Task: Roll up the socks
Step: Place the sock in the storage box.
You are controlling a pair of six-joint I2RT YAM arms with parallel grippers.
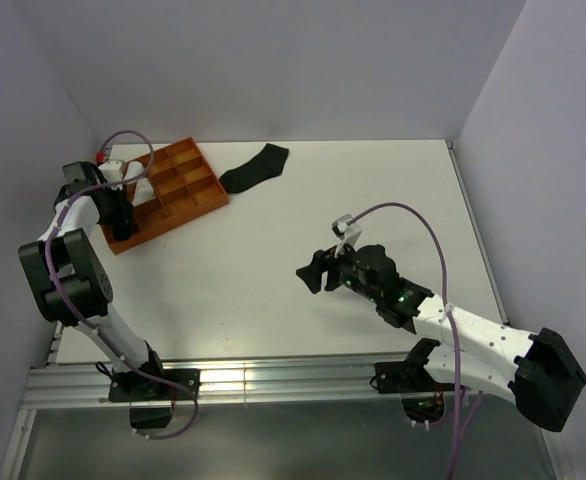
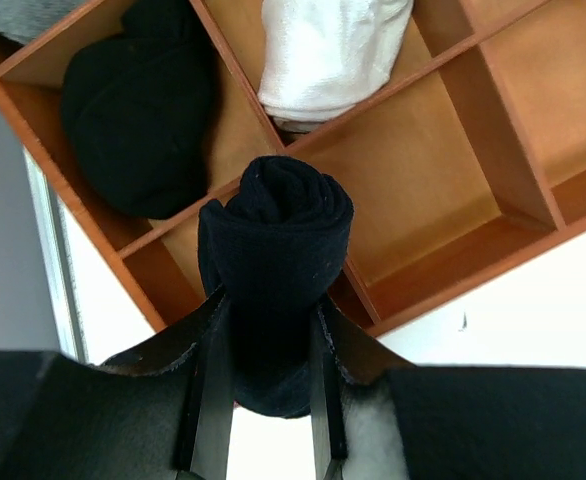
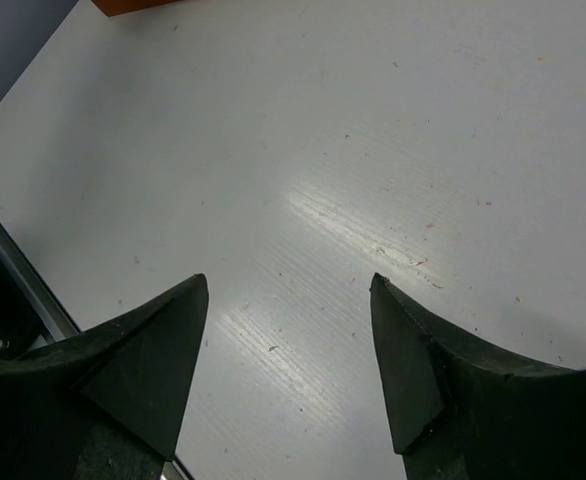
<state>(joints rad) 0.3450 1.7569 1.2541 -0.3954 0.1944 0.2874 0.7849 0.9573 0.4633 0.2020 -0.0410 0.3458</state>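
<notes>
Table: the white surface that carries everything; my two arms reach out over it from its near edge.

Orange tray: a shallow box split by dividers into compartments, lying at an angle on the far left part of the table. All places below are given from this tray.

Flat sock: black and unrolled, lying on the table just beside the tray's near right corner. I cannot tell whether it touches the rim.

Stored black sock: a dark bundle filling one compartment at the tray's left edge.

White sock: bundled in the compartment next to it, across one divider.

Grey sock: only a corner of it shows in the compartment beyond the stored black one.

Rolled sock: a tight black roll with its spiral end facing the tray. It is over the tray's near left corner and covers a divider there. I cannot tell whether it rests on the tray.

My left gripper: over the tray's near left rim, with both fingers pressed against the sides of the rolled sock.

My right gripper: well apart from the tray, out to its right and nearer my bases, over bare table. Its fingers are spread wide with nothing between them.
</notes>
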